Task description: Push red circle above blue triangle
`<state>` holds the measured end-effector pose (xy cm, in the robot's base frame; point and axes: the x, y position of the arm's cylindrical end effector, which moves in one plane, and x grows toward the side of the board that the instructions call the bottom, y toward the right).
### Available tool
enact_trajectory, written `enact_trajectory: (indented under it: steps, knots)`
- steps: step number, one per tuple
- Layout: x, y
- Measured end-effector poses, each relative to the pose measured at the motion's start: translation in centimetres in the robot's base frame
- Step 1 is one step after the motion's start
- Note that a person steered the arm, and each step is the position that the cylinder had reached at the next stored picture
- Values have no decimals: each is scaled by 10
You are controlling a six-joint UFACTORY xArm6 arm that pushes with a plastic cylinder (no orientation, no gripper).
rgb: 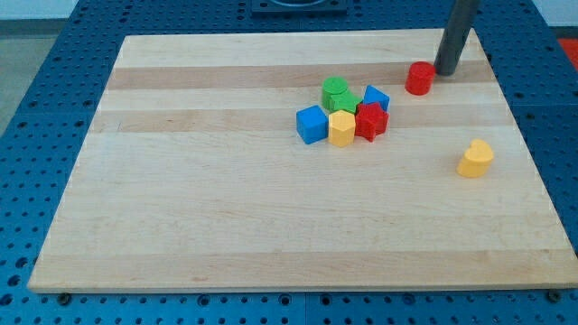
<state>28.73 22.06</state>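
Observation:
The red circle [418, 78] sits near the view's top right of the wooden board [226, 226]. My tip [446, 72] is just to its right, very close to or touching it. The blue triangle [375, 97] lies down and to the left of the red circle, at the right of a cluster of blocks. The red circle is up and to the right of the blue triangle, with a small gap between them.
The cluster holds a green block [337, 93], a blue cube [312, 125], a yellow hexagon-like block [341, 128] and a red star-like block [370, 120]. A yellow heart-shaped block [476, 159] lies alone at the right. The board's top edge is close behind my tip.

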Motion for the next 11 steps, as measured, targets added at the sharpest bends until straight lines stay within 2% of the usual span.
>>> enact_trajectory:
  steps: [1,3,4,6,7,8,10,11]
  knots:
    - [2,-5]
    - [63,-13]
    - [70,-14]
    - [34,-14]
    - [-12,-14]
    - [-17,-16]
    - [40,-17]
    - [52,-16]
